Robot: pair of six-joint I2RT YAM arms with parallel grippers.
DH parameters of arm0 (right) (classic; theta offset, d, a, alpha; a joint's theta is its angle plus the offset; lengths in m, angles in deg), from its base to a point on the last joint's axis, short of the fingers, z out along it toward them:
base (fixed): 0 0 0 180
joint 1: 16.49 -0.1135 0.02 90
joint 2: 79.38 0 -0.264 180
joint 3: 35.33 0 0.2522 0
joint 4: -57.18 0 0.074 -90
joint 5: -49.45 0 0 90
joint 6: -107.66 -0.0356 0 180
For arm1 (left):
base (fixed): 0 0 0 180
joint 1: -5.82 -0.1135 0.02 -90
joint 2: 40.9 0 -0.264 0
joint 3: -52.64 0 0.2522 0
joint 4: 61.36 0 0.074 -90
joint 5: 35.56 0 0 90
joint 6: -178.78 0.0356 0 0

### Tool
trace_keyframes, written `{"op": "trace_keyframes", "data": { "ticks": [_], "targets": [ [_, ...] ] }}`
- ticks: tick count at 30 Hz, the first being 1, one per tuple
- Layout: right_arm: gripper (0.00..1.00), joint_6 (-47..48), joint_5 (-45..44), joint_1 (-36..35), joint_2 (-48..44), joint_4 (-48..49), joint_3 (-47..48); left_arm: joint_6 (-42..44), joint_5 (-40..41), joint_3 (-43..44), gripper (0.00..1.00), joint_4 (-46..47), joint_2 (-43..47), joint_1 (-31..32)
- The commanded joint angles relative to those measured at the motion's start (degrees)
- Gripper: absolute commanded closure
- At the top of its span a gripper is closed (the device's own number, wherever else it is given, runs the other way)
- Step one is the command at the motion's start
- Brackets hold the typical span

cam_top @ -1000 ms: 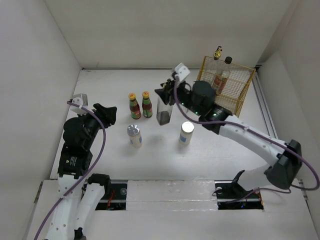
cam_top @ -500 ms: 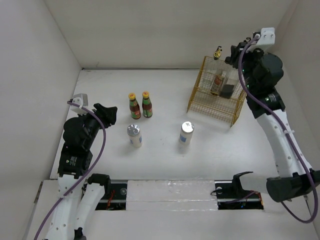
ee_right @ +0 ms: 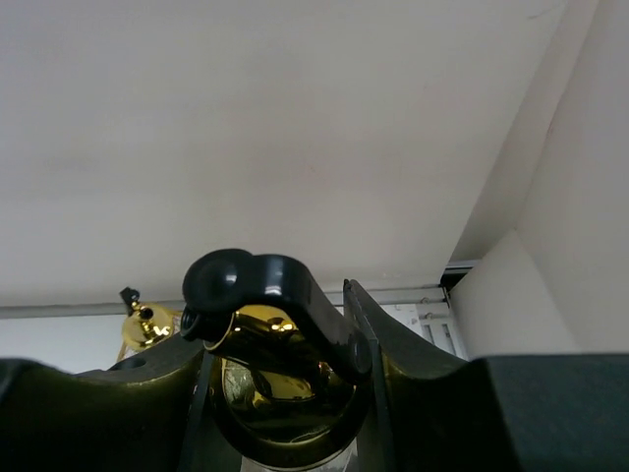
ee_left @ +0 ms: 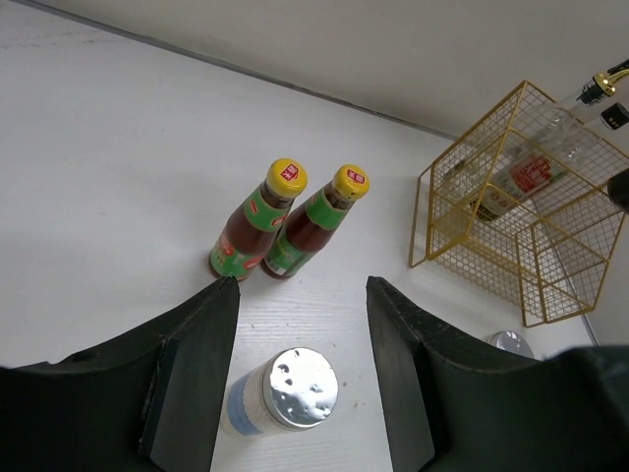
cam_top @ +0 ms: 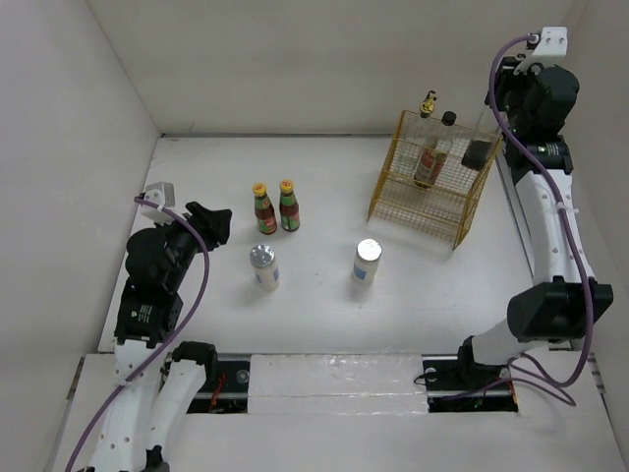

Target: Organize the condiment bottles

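Note:
My right gripper (cam_top: 498, 94) (ee_right: 273, 379) is shut on the gold, black-spouted top of a tall clear bottle (ee_right: 263, 339). The bottle hangs at the far right edge of the yellow wire basket (cam_top: 397, 183), its dark lower part (cam_top: 479, 152) showing. Inside the basket stand another gold-topped bottle (cam_top: 428, 157) and a black-capped jar (cam_top: 449, 119). Two red-sauce bottles (cam_top: 263, 208) (cam_top: 288, 205) stand side by side left of centre, also in the left wrist view (ee_left: 257, 221) (ee_left: 313, 221). My left gripper (cam_top: 210, 222) (ee_left: 300, 324) is part open, up to the left of a white shaker (cam_top: 263, 266) (ee_left: 283, 391). A second shaker (cam_top: 367, 261) stands mid-table.
White walls enclose the table on the left, back and right. A metal rail (cam_top: 519, 211) runs along the right edge beside the basket. The basket also shows at the right of the left wrist view (ee_left: 462, 246).
My right arm has carried the tall clear bottle from mid-table, beside the red-sauce bottles, up and over to the basket's far right edge. My left arm has not moved.

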State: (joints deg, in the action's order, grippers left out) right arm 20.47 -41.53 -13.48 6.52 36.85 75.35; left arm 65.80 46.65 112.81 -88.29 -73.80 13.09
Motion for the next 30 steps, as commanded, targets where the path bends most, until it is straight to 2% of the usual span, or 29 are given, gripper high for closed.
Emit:
{"op": "trace_keyframes", "data": {
  "ticks": [1,10,15,30],
  "targets": [
    [1.00,0.09,2.91,0.50,0.58,6.39,6.69,0.22,-1.44,-0.45,0.50,2.18,-0.23,-0.32],
    [1.00,-0.43,7.20,4.46,8.48,7.10,16.70,0.22,-1.44,-0.45,0.48,2.18,-0.84,-0.32],
    [1.00,-0.44,8.44,4.47,11.91,7.10,18.56,0.22,-0.91,-0.45,0.48,2.18,-0.84,-0.32],
    [1.00,-4.83,10.11,4.99,9.89,16.93,-3.84,0.22,-0.30,0.08,0.48,2.18,-0.23,-0.32]
  ]
}}
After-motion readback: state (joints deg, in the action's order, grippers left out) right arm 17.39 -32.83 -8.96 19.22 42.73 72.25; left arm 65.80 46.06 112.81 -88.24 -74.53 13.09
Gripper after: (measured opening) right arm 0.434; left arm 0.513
